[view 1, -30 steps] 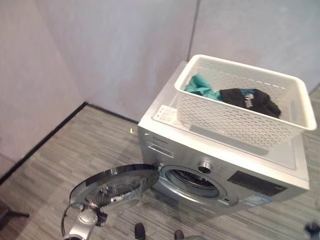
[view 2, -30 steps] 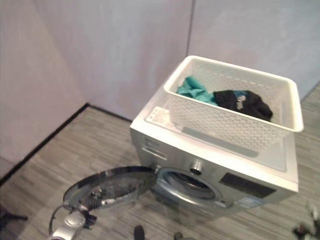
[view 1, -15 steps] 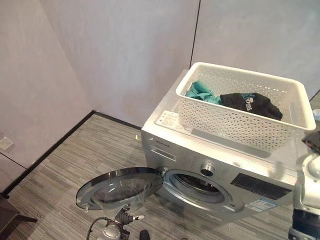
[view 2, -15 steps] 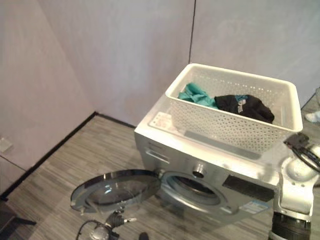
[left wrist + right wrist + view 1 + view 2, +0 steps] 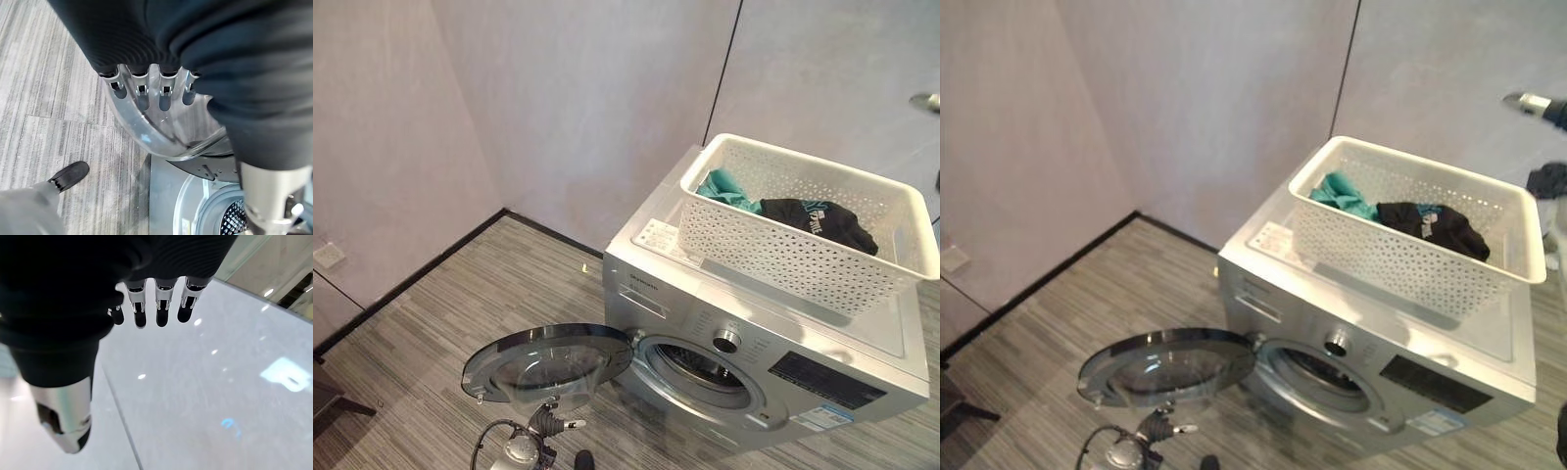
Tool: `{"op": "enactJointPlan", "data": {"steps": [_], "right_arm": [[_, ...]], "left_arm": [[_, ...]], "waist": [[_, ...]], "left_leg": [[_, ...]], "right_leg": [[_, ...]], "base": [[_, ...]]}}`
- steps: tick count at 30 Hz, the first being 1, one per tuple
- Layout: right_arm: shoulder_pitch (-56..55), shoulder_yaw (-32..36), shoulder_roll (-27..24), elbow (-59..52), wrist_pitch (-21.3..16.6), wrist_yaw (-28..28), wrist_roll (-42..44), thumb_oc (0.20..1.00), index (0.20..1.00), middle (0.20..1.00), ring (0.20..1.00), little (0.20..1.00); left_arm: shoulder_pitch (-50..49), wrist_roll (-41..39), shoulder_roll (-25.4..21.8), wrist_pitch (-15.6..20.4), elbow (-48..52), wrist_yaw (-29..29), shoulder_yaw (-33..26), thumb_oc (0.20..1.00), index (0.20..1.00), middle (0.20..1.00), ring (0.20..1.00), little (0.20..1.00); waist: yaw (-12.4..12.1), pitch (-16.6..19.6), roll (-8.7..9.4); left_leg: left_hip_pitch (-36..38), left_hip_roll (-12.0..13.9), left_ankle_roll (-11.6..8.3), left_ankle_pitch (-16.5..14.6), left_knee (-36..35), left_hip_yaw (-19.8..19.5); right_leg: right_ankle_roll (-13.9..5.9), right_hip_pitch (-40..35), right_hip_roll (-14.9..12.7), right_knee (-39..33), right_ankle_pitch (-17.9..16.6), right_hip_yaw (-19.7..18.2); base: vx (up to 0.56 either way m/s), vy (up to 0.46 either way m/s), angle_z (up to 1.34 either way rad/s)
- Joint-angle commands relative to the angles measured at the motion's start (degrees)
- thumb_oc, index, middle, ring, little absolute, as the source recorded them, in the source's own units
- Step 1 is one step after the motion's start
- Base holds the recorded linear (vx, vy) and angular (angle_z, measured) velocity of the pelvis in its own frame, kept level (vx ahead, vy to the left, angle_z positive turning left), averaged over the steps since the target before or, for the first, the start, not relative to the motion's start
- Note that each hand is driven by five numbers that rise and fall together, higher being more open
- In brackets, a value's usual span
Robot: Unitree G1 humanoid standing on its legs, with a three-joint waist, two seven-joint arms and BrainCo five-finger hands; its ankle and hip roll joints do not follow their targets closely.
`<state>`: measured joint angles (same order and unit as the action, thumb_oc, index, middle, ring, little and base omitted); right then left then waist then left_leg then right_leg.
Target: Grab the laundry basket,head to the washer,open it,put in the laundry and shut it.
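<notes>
- The washer (image 5: 754, 362) door (image 5: 548, 360) stands open; the laundry basket (image 5: 808, 230) is seated on the washer top, laundry (image 5: 822, 220) inside.
- Left hand (image 5: 151, 90): fingers relaxed, apparently just off the door.
- Right hand (image 5: 151, 306): fingers straight, nothing held.
- Next: laundry is to be lifted into the drum.
- Since the earlier frame, the right arm has been raised.

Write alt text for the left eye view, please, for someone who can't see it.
A silver washing machine stands in a room corner with its round door swung open. On top sits a white laundry basket holding a teal garment and a black garment. The robot's left hand shows below the door.
</notes>
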<state>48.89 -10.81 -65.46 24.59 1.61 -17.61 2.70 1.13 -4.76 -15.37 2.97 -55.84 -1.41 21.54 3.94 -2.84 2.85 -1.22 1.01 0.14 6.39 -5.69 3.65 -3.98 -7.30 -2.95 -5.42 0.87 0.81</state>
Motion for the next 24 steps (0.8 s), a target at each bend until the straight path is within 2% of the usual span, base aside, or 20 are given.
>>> {"op": "enactJointPlan", "data": {"steps": [1,5,10,16,17,18,24], "right_arm": [[11.80,-9.30,-2.85,6.10,-0.93,6.42,2.37,1.000,1.000,1.000,1.000,1.000],[24.14,-27.25,-0.71,17.29,-1.49,16.59,3.19,1.000,1.000,1.000,1.000,1.000],[25.40,-33.76,1.70,18.27,-1.55,21.85,1.82,1.000,1.000,1.000,1.000,1.000],[21.00,-35.37,-2.80,12.84,-1.95,25.32,0.94,1.000,1.000,1.000,1.000,1.000],[16.48,-34.84,-5.67,9.29,-2.62,26.79,0.88,1.000,1.000,1.000,1.000,1.000],[14.45,-33.84,-6.29,8.32,-2.90,27.14,1.34,1.000,1.000,1.000,1.000,1.000],[8.74,-33.55,-6.25,6.36,-3.70,30.07,1.38,1.000,1.000,1.000,1.000,1.000]], "left_arm": [[3.26,-1.87,-1.95,1.95,-2.74,0.93,2.53,1.000,1.000,1.000,1.000,1.000],[2.97,-3.88,-1.82,2.33,-3.64,2.05,1.72,1.000,1.000,1.000,1.000,1.000],[3.16,-5.07,-0.97,2.25,-5.02,2.49,1.08,1.000,1.000,1.000,1.000,1.000],[2.93,-5.65,-0.69,2.14,-4.91,3.43,0.71,1.000,1.000,1.000,1.000,1.000],[2.50,-5.41,-0.32,2.12,-5.20,4.09,0.45,1.000,1.000,1.000,1.000,1.000],[2.38,-5.38,-0.36,2.19,-5.41,4.33,0.50,1.000,1.000,1.000,1.000,1.000],[1.52,-5.23,-0.25,2.37,-5.57,5.32,0.13,1.000,1.000,1.000,1.000,1.000]], "waist": [[-3.47,0.43,1.18],[-3.77,0.45,1.65],[-3.92,0.14,2.03],[-3.66,-0.30,2.51],[-3.45,-0.60,2.56],[-3.46,-0.68,2.69],[-4.00,-1.31,2.85]], "left_leg": [[5.02,3.02,-1.24,-9.36,1.23,-2.69],[4.67,3.28,-1.89,-8.89,1.22,-3.16],[4.35,3.61,-2.48,-8.54,1.20,-3.68],[3.71,4.08,-2.99,-8.12,1.04,-4.35],[3.48,4.26,-3.23,-7.87,0.78,-4.76],[3.44,4.30,-3.29,-7.85,0.69,-4.78],[3.30,4.69,-3.52,-7.92,0.69,-4.97]], "right_leg": [[-3.62,7.07,-4.71,4.21,-1.92,1.33],[-3.48,6.71,-4.68,3.93,-1.76,2.61],[-3.37,6.43,-4.49,3.77,-1.50,3.70],[-3.28,6.41,-4.37,3.84,-1.07,4.63],[-3.18,6.46,-4.25,4.05,-0.77,5.04],[-3.21,6.48,-4.23,4.12,-0.68,5.18],[-3.12,6.58,-3.93,4.07,-0.29,5.55]], "base": [[0.00,0.000,0.00],[0.00,-0.024,0.12],[0.01,-0.011,0.07],[0.03,-0.015,0.15],[0.03,-0.022,0.05],[0.04,-0.030,0.10],[0.03,-0.019,0.07]]}}
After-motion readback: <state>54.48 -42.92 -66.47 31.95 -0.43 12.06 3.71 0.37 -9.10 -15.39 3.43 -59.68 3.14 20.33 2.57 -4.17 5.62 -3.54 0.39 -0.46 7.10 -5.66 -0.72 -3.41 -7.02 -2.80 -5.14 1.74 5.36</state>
